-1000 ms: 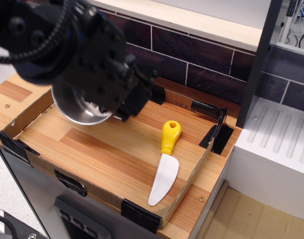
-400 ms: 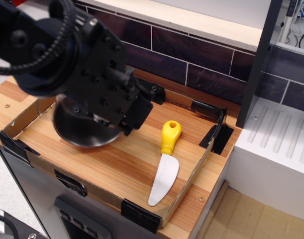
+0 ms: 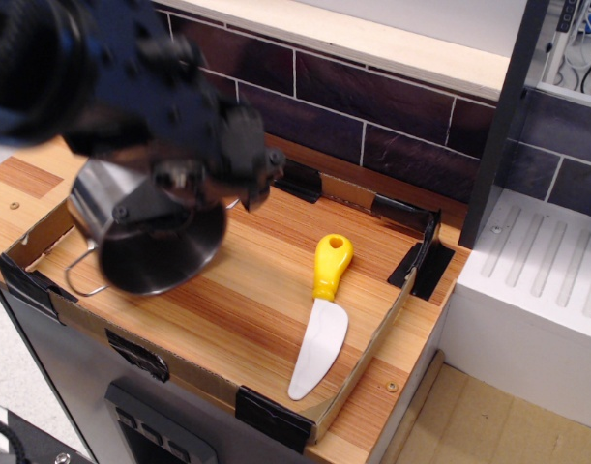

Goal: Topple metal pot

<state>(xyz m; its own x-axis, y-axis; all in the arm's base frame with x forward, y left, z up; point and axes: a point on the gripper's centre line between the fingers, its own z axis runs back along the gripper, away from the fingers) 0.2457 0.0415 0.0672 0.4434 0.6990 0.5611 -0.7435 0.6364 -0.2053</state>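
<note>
Gripper [image 3: 203, 179], blurred so I cannot tell its state, is moving sideways while metal pot [image 3: 145, 232] is now lying toppled, mouth nearward.

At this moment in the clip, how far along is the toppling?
Mostly done: the metal pot is tipped well over, its open mouth facing the camera and a wire handle near the board. In hand: the gripper is blurred, up against the pot's upper edge. Left: whether the pot lies settled on its side is unclear.

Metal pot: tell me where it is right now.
The metal pot lies tipped at the left of the cardboard tray, under the gripper, well left of the toy knife.
</note>
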